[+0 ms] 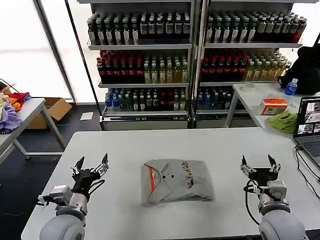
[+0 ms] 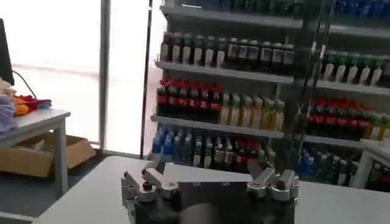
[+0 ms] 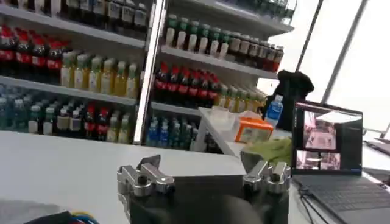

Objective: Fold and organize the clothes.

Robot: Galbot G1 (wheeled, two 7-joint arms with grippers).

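One light grey T-shirt (image 1: 178,181) lies folded into a soft, rounded rectangle at the middle of the white table (image 1: 150,142), its cotton surface slightly puffed and creased at the edges. A thin orange-red stripe (image 1: 151,179) runs along its left part, two small dark buttons sit near the middle, and a small multicoloured logo (image 1: 188,175) crosses the chest; the print is too small to read.

Two grippers hang above the table, one on each side of the shirt and well apart from it. The left gripper (image 1: 91,165) stands with its two dark, pointed fingers spread wide and nothing between them. The right gripper (image 1: 259,164) is the same: two fingers spread wide, holding nothing. In both wrist views the metal knuckles show and so do the dark fingertips.

Behind the table stand two metal shelf units (image 1: 195,60) with rows of plastic bottles, too many and too small to count. At the right edge a laptop (image 1: 310,125) is half cut off, with a lime-green cloth (image 1: 283,121) and an orange box (image 1: 273,106) on a side table beyond it.
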